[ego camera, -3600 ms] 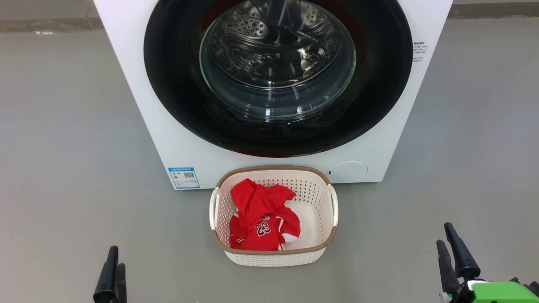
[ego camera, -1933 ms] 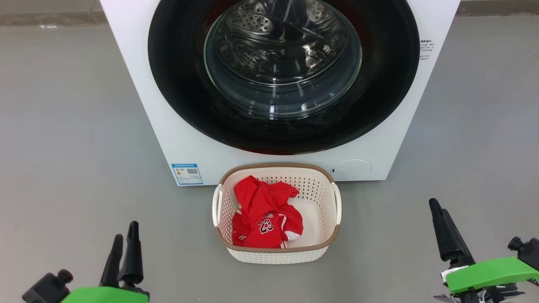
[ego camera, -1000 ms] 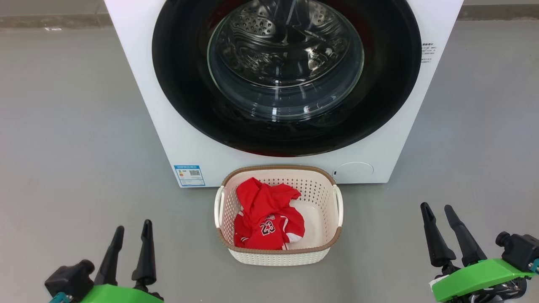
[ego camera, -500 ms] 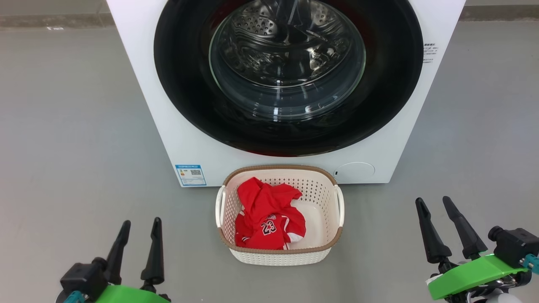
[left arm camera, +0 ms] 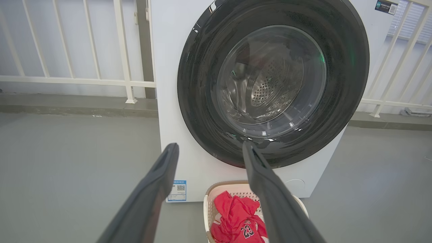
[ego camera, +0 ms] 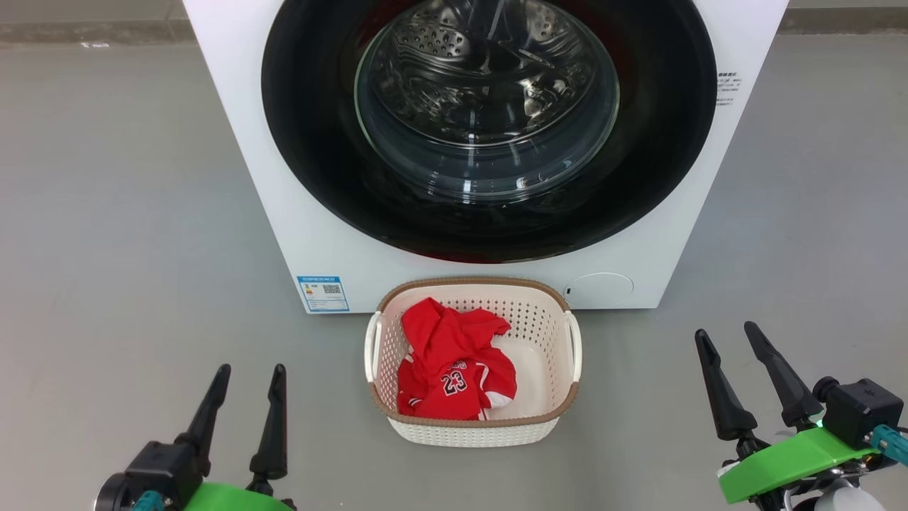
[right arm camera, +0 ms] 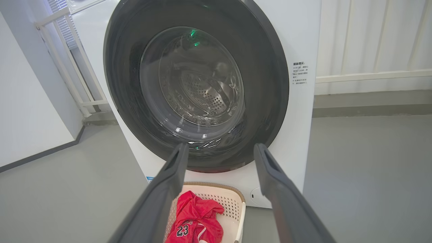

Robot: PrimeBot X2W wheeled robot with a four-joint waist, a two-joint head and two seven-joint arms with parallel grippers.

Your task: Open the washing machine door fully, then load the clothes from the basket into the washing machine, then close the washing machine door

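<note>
The white washing machine [ego camera: 319, 213] stands ahead with its round black-ringed door [ego camera: 489, 128] shut flat against the front. On the floor just before it sits the cream basket [ego camera: 472, 429] holding red clothes [ego camera: 454, 369], a number 23 jersey on top. My left gripper [ego camera: 252, 370] hovers open at the lower left, well clear of the basket. Off to the lower right, my right gripper [ego camera: 725, 331] is open too, nothing between its fingers. Both wrist views face the door [left arm camera: 273, 81] [right arm camera: 195, 84], the basket [left arm camera: 216, 190] [right arm camera: 236, 199] and the clothes [left arm camera: 236, 219] [right arm camera: 194, 216] below, past the open left gripper [left arm camera: 209, 145] and right gripper [right arm camera: 221, 145].
Bare grey floor [ego camera: 120, 213] spreads on both sides of the machine. A white railing [left arm camera: 84, 81] runs behind it at the left, another [left arm camera: 391, 67] at the right. A white wall [right arm camera: 27, 118] stands left of the machine in the right wrist view.
Both grippers have risen and crept forward toward the machine, staying open. The head view has drifted slightly. Door, basket and clothes are unmoved.
</note>
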